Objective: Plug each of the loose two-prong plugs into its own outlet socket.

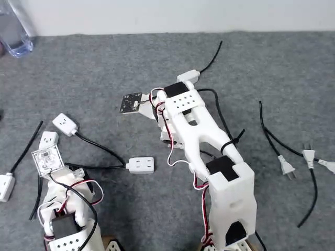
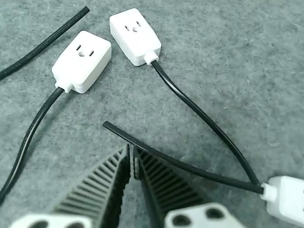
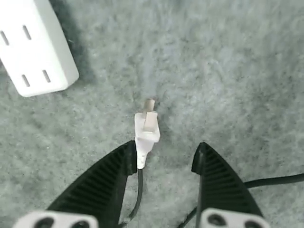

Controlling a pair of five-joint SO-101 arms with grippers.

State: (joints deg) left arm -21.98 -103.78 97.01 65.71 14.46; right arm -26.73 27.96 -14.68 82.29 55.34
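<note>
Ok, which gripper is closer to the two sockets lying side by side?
Left. The left gripper, shut, sits just short of the sockets; the right gripper is off mid-table, open around a plug.

The high camera looks down from far up on the whole grey table. The wrist cameras sit close behind the left gripper and right gripper, facing the table. White sockets just ahead of the left gripper show from above too.

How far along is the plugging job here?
Done: nothing visible; a socket and a second socket sit empty. In hand: the right gripper is open around a plug lying near a socket block. Left: the loose plugs lie unplugged.
</note>
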